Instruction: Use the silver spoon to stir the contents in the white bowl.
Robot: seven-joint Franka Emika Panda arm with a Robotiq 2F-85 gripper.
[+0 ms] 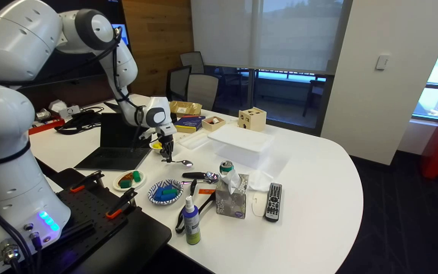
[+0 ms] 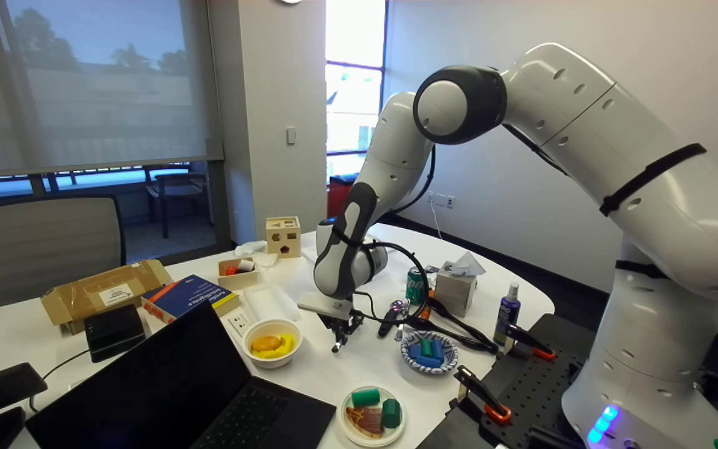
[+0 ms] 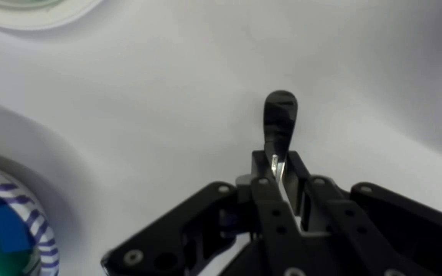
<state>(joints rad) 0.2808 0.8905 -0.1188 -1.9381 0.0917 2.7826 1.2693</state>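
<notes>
Claw (image 3: 277,159) clamped around the handle (image 3: 280,117) of the silver spoon (image 1: 186,163). Wide handle end pokes out one side of the claw, scoop out the opposite side, shaft near level. Cannot tell whether the spoon touches the table (image 1: 310,171).

White bowl (image 2: 275,363) just beside the claw, laptop (image 2: 147,362) side; yellow pieces (image 2: 287,343) in it, one nearer orange. Patterned dish (image 2: 434,369) near the claw, away from the bowl.

Handling, my judgement: spoon light, stiff, slick; thin shaft may twist in the grip once the scoop meets resistance. Best hold is the handle, towards its wide end, leaving length to reach down inside. Level pose ill suits stirring; scoop wants tipping downward. Pieces look firm and light, likelier shoved about than blended. Bowl probably light too, could skid if its rim is pushed.
</notes>
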